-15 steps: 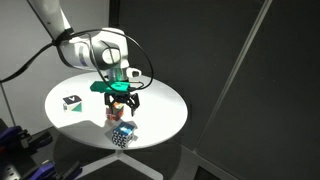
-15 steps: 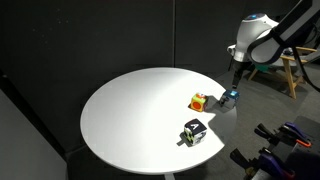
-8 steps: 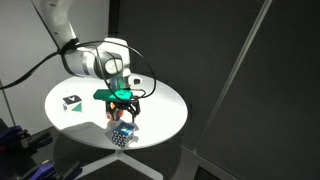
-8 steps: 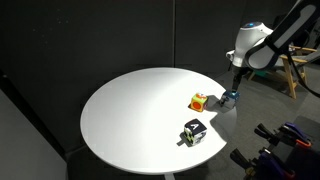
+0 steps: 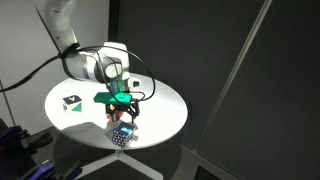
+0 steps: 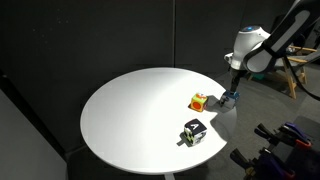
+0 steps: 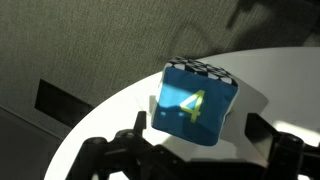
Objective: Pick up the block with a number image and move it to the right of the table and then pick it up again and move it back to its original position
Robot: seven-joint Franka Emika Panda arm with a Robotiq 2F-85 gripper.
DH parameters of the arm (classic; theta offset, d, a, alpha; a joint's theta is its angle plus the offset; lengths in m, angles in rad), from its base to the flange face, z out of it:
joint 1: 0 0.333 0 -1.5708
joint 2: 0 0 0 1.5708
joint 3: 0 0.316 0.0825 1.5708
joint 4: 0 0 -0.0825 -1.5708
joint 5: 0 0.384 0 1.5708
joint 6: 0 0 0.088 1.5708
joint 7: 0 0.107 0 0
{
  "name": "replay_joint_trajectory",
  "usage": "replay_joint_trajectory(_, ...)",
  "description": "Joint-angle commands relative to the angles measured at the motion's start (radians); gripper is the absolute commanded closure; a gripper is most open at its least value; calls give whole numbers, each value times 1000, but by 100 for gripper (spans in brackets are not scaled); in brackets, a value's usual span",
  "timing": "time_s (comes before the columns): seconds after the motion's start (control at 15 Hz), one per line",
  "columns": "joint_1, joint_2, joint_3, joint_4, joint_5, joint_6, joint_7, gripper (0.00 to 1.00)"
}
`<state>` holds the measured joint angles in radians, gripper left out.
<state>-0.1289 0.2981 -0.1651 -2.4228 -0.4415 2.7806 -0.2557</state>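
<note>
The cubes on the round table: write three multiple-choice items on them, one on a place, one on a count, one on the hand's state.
1. Where does the block with a number image lie on the table?
A. at the centre
B. near the edge
C. stacked on another cube

2. How many cubes are on the table?
A. two
B. three
C. five

3. How is the hand?
A. open, above the block
B. shut on the block, lifted
C. out of sight

Key:
1 B: both exterior views show it by the rim.
2 B: that block, a red-and-yellow cube and a black-topped cube.
3 A: the wrist view shows the fingers spread wide, with the block resting on the table.
</note>
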Motion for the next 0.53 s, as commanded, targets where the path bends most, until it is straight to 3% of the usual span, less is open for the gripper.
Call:
replay_joint_trajectory(0.0, 6, 25, -3, 27, -5, 14, -23, 0)
replay_joint_trajectory(0.47, 22, 65, -14, 53, -21, 31, -14, 0)
